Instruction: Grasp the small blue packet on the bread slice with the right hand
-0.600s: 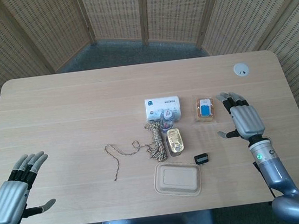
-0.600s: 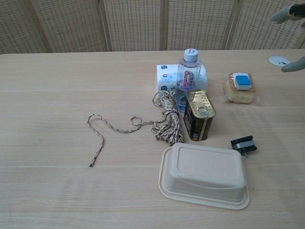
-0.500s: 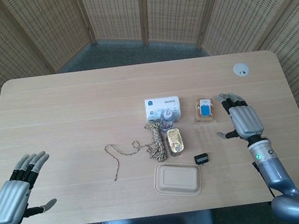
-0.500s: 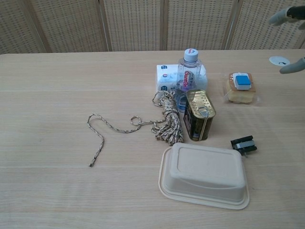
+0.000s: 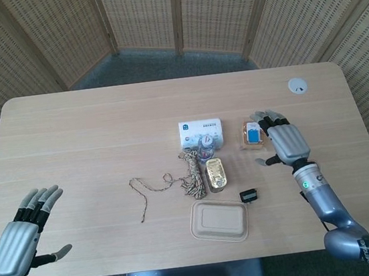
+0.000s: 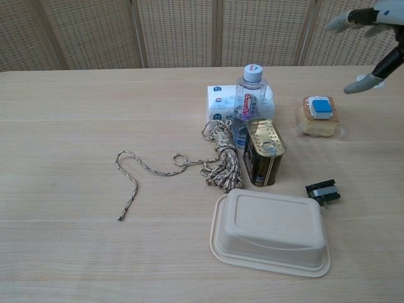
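Hovering at centre right of the head view, the right hand point(image 5: 284, 141) is spread and holds nothing, its fingertips point(image 5: 260, 116) seemingly just beside the blue packet point(image 5: 254, 133), though contact is hard to judge. That packet lies on the bread slice point(image 6: 320, 120), right of the bottle point(image 6: 250, 95) and tin point(image 6: 264, 151). At lower left, the left hand point(image 5: 16, 238) is spread and holds nothing.

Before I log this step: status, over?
Right hand open, beside the bread slice, not touching. Blue packet sits on the slice, ungrasped. Left hand open, far off. Nothing blocking the approach.
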{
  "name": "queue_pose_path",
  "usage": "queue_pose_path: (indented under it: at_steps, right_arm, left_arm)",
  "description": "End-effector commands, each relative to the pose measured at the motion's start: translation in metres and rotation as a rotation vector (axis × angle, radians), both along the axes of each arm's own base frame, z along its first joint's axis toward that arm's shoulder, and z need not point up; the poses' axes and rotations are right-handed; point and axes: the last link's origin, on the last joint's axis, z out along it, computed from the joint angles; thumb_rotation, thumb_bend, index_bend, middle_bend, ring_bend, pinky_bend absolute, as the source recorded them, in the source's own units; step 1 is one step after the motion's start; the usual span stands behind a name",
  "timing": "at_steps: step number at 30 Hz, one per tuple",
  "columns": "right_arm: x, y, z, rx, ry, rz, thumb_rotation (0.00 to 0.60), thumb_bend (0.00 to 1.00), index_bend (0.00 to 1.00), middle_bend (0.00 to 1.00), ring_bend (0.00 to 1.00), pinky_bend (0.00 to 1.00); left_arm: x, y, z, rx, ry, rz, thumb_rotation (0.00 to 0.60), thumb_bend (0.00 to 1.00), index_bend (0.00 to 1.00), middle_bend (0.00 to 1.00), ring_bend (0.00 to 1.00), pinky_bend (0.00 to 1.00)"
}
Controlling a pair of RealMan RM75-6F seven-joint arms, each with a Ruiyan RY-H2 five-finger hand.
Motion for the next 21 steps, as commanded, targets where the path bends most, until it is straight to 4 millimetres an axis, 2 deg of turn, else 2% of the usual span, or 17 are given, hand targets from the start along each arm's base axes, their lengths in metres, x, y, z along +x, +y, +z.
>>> queue_pose_path:
  at_steps: [1, 4, 6, 10, 16, 21]
  right_arm:
    - [0.003, -0.013, -0.011, 0.017, 0.016, -0.001, 0.6, 0.14, 0.0, 0.0, 0.0, 0.05]
    - [0.004, -0.02, -0.019, 0.029, 0.036, -0.005, 0.6, 0.15, 0.03, 0.0, 0.0, 0.06]
    - [0.004, -0.024, -0.025, 0.036, 0.048, -0.006, 0.6, 0.17, 0.1, 0.0, 0.0, 0.06]
    - [0.004, -0.031, -0.034, 0.05, 0.069, -0.012, 0.6, 0.17, 0.12, 0.0, 0.0, 0.06]
    - [-0.001, -0.037, -0.041, 0.05, 0.106, -0.029, 0.6, 0.19, 0.22, 0.0, 0.0, 0.06]
    - [-0.01, -0.043, -0.045, 0.047, 0.138, -0.055, 0.6, 0.18, 0.24, 0.0, 0.0, 0.06]
  left_arm:
    - [-0.001, 0.0, 0.0, 0.001, 0.0, 0.003, 0.6, 0.15, 0.0, 0.0, 0.0, 0.0]
    - [-0.003, 0.0, 0.0, 0.003, -0.008, 0.015, 0.6, 0.15, 0.0, 0.0, 0.0, 0.0]
    - [-0.005, 0.0, -0.002, 0.001, -0.009, 0.021, 0.6, 0.15, 0.0, 0.0, 0.0, 0.0]
    - [-0.005, 0.002, -0.003, -0.003, -0.012, 0.023, 0.6, 0.15, 0.0, 0.0, 0.0, 0.0]
    - [-0.004, 0.005, -0.005, -0.004, -0.019, 0.013, 0.6, 0.15, 0.0, 0.0, 0.0, 0.0]
    - [-0.003, 0.006, -0.006, -0.008, -0.02, 0.009, 0.6, 0.15, 0.0, 0.0, 0.0, 0.0]
